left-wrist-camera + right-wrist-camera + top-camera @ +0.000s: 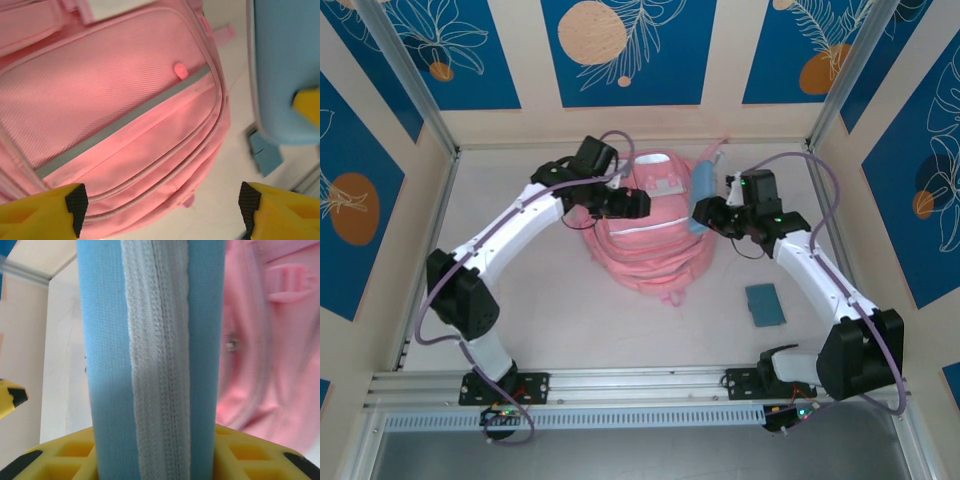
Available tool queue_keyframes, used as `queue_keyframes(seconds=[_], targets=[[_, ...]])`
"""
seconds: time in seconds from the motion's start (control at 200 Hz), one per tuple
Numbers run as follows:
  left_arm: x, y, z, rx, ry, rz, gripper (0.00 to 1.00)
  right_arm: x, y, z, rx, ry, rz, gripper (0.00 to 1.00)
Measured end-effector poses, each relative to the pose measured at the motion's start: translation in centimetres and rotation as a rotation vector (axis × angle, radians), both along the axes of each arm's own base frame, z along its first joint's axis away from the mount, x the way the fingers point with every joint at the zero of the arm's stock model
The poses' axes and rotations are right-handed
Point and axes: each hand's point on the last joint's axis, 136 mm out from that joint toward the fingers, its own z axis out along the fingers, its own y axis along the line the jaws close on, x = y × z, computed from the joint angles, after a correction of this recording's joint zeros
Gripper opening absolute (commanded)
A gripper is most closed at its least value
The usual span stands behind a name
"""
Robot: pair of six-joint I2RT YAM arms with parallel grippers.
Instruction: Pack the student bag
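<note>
The student bag (pixel 650 250), a soft pink backpack, lies in the middle of the table, its front pocket and zipper lines close up in the left wrist view (pixel 110 90). My left gripper (pixel 642 205) hovers over the bag's upper part, open, with nothing between its fingers (pixel 162 202). My right gripper (pixel 703 213) is shut on a light blue zippered pouch (pixel 704 190), held upright just right of the bag. The pouch's white zipper strip runs up between the yellow fingers (pixel 155 455), with the bag (pixel 270 365) behind it. The pouch (pixel 285 70) also stands at the right of the left wrist view.
A dark teal flat booklet (pixel 765 305) lies on the table to the right of the bag, near the right arm. Walls with blue panels enclose the table on three sides, and a metal rail (pixel 640 385) runs along the near edge.
</note>
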Motion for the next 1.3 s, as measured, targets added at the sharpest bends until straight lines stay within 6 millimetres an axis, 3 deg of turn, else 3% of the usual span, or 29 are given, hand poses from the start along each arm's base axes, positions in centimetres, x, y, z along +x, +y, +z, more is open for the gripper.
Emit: queue_keyframes(seconds=[0.12,0.255,0.405,0.76,0.9,1.11,1.3], targets=[[-0.9,-2.0,-2.6,0.161,-0.068,-0.162,0.74,-0.2,-2.8,-0.1,0.010,0.037,-0.075,0.44],[-1.8,-3.3,-5.5,0.299,-0.092,-0.335,0.73,-0.8,-4.6,-0.3,0.025,0.063,-0.125,0.44],[-1.9,-4.2,-7.2,0.398,-0.133,-0.490,0.70,-1.2,-5.0,-0.3,0.045,0.083,-0.138,0.44],[0.2,-3.6,-11.4,0.592,-0.159,-0.646,0.68,-2.0,-4.9,-0.5,0.075,0.116,-0.146,0.45],[0.7,-3.6,-12.4,0.628,-0.159,-0.680,0.47,-2.1,-4.9,-0.4,0.081,0.118,-0.153,0.46],[0.6,-3.9,-12.0,0.638,-0.179,-0.691,0.17,-2.5,-5.1,-0.2,0.083,0.119,-0.164,0.46],[1.7,-3.6,-8.8,0.645,-0.277,-0.641,0.00,-3.6,-5.5,0.4,0.085,0.112,-0.173,0.47]])
